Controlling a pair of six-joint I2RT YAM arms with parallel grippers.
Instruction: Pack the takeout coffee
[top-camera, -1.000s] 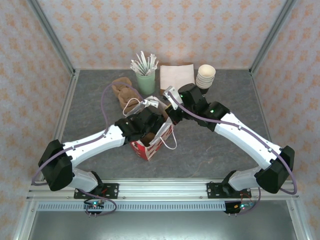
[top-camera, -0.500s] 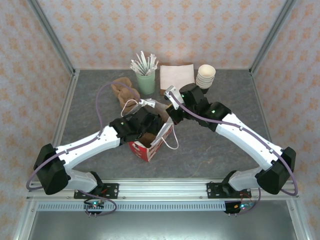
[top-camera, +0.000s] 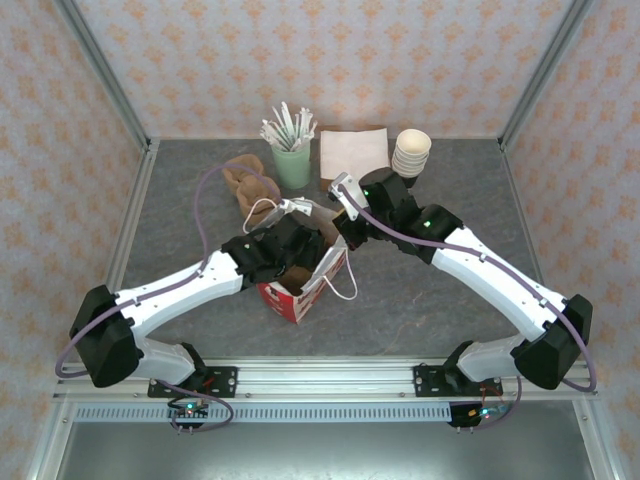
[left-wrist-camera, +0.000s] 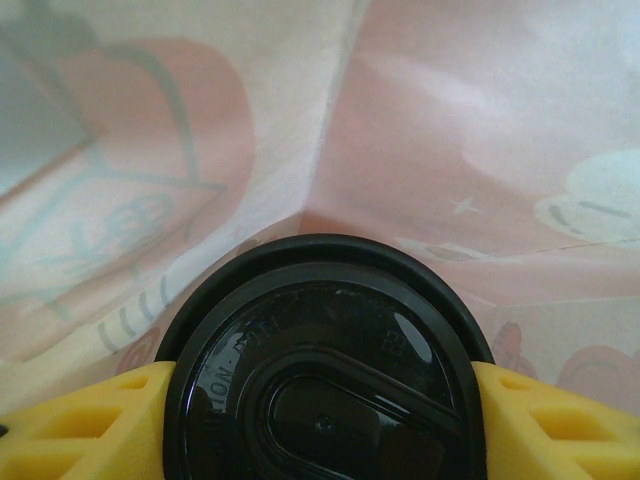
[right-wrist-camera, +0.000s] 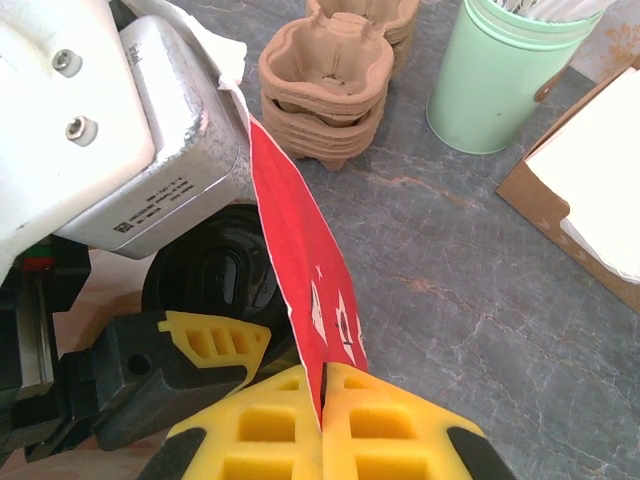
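Meanwhile, left gripper (left-wrist-camera: 320, 432) clasps the takeout coffee (left-wrist-camera: 318, 330) inside a red bag (right-wrist-camera: 300, 255), right gripper (right-wrist-camera: 323, 395) pinching the bag's edge.

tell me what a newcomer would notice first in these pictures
The red paper bag at the middle of the table, with both arms meeting over it, draws the eye first. The left arm's yellow jaws grip the coffee cup at its black lid, inside the bag, while the right arm's jaws are pinched shut on the bag's red edge. Behind stand a pale green cup of white sticks and a stack of paper cups.
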